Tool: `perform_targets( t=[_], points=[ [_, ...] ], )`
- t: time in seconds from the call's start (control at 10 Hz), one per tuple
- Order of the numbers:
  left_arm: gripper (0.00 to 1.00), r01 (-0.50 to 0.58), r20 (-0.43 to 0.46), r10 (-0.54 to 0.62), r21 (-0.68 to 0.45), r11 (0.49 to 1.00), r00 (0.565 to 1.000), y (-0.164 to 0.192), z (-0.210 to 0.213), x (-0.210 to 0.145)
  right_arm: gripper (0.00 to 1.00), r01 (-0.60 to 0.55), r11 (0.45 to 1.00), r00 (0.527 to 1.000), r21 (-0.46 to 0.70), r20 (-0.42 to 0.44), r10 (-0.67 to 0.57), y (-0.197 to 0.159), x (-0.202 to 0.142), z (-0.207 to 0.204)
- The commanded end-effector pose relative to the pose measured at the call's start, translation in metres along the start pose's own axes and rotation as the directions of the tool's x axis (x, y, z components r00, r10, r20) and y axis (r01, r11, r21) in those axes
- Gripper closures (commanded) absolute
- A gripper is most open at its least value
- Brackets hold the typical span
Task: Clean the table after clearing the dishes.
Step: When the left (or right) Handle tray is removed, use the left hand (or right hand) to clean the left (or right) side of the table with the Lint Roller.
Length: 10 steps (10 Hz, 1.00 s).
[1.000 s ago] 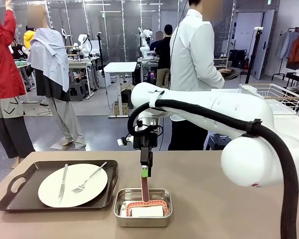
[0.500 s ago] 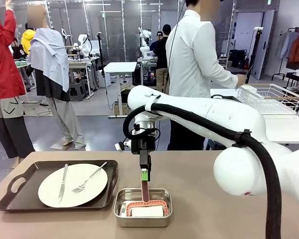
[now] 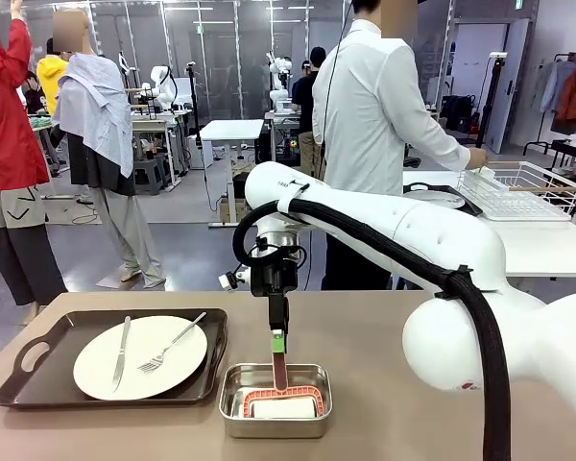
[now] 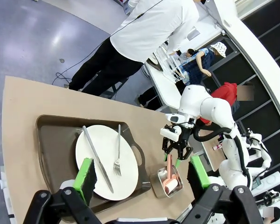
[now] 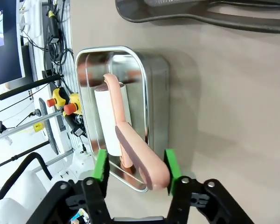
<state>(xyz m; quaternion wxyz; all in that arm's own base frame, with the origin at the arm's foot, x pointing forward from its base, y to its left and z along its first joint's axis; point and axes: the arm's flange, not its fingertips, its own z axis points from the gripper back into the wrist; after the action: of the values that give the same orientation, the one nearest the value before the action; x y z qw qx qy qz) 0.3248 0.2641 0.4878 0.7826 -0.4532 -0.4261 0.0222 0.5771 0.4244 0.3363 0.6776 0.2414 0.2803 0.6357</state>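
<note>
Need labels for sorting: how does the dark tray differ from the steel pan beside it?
The dark brown tray is larger, matte, with cut-out handles; the steel pan is smaller, shiny, handleless. The tray carries a white plate with knife and fork; the pan holds a red-handled roller. Both are rounded rectangles lying flat on the table.

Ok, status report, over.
Left gripper open. Right gripper straddling red roller handle in small steel pan, gap one side. Round white plate with silver knife and fork sits on dark brown tray.
</note>
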Motion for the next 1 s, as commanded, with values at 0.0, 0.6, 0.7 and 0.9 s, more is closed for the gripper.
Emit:
perform_targets(
  t=[0.0, 0.6, 0.7, 0.9],
  points=[
    [0.00, 0.006, 0.014, -0.005, -0.019, 1.000, 1.000, 0.000, 0.003, 0.001, 0.61, 0.002, 1.000, 1.000, 0.021, 0.006, -0.003, -0.023, 0.039, 0.043],
    [0.00, 0.006, 0.014, -0.005, -0.019, 1.000, 1.000, 0.000, 0.003, 0.001, 0.95, 0.006, 1.000, 1.000, 0.013, 0.012, -0.006, -0.013, 0.042, 0.045],
    [0.00, 0.006, 0.014, -0.005, -0.019, 1.000, 1.000, 0.000, 0.003, 0.001, 0.96, 0.014, 1.000, 1.000, -0.004, 0.020, -0.014, -0.006, 0.037, 0.048],
    [0.00, 0.006, 0.014, -0.005, -0.019, 1.000, 1.000, 0.000, 0.003, 0.001, 0.96, 0.085, 0.993, 0.993, -0.077, 0.094, -0.078, 0.013, 0.023, 0.060]
  ],
)
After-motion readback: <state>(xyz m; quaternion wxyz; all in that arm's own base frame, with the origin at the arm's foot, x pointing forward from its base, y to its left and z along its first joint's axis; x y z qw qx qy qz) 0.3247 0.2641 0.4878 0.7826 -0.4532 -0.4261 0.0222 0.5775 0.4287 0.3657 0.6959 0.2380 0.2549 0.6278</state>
